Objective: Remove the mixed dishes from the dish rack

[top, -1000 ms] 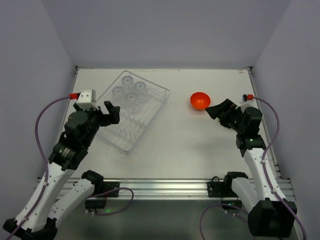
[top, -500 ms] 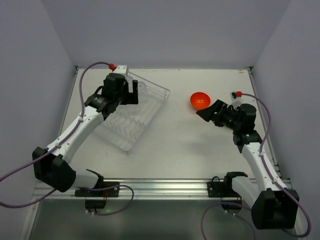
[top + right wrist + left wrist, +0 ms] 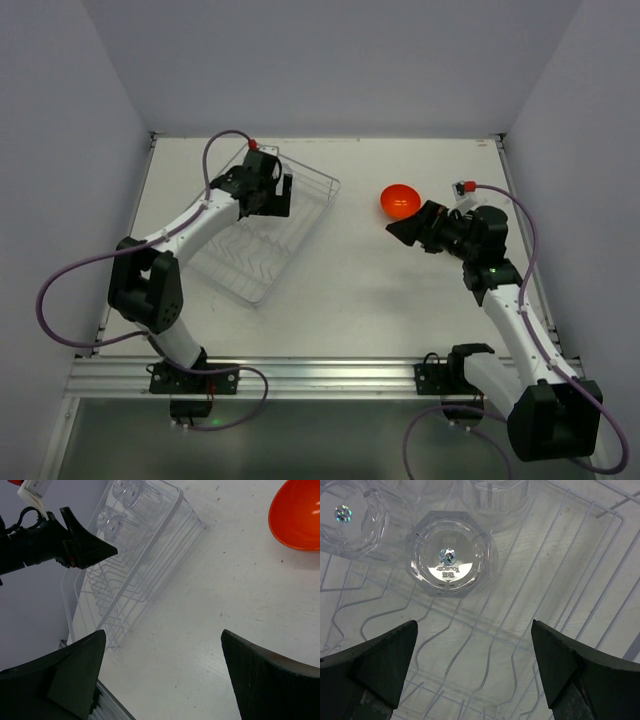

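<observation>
The silver wire dish rack (image 3: 262, 250) lies at the left of the table. My left gripper (image 3: 281, 197) hovers open and empty over its far end. In the left wrist view the left gripper (image 3: 474, 630) is open above the rack's wire floor (image 3: 530, 605), with a clear tumbler (image 3: 449, 560) just beyond the fingertips and two more tumblers (image 3: 347, 522) (image 3: 492, 495) further off. The orange bowl (image 3: 399, 201) sits on the table right of the rack. My right gripper (image 3: 405, 222) is open and empty just near of the bowl (image 3: 300, 515). The plate is not in view.
The right wrist view shows the rack (image 3: 130, 580) with tumblers (image 3: 132, 502) at its far end and bare white table (image 3: 210, 610) under the right gripper (image 3: 163, 635). Grey walls enclose the table on three sides. A metal rail (image 3: 320, 375) runs along the near edge.
My left arm has come down over the rack's far end, above the tumblers. My right gripper has shifted a little left, close to the bowl.
</observation>
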Robot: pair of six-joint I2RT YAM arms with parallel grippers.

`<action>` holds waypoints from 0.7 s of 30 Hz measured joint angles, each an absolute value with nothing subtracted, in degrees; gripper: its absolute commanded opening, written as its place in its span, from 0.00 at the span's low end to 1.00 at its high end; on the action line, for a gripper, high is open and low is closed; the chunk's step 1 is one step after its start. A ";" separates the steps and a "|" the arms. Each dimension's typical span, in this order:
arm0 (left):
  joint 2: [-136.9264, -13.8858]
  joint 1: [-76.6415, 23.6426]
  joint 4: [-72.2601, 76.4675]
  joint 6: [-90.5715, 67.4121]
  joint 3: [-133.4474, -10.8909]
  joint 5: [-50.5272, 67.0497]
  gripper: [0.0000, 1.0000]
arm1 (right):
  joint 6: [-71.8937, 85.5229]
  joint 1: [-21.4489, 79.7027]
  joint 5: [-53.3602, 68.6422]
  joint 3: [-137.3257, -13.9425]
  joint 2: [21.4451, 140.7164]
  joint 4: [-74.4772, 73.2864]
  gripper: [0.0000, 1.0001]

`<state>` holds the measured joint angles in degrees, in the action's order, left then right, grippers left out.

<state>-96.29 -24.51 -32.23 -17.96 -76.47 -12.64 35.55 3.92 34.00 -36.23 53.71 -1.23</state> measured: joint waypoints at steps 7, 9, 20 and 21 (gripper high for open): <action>-99.09 -23.24 -31.62 -18.98 -81.17 -13.54 1.00 | 35.55 4.08 34.02 -36.23 54.33 -1.19 0.99; -100.31 -22.81 -31.38 -19.09 -82.04 -13.69 1.00 | 35.57 4.08 34.02 -36.23 54.33 -1.17 0.99; -105.89 -22.15 -31.31 -19.42 -85.32 -15.07 1.00 | 35.57 4.12 33.98 -36.23 54.92 -0.80 0.99; -106.17 -22.15 -31.18 -19.42 -85.60 -15.27 1.00 | 35.57 4.12 33.98 -36.23 55.09 -0.80 0.99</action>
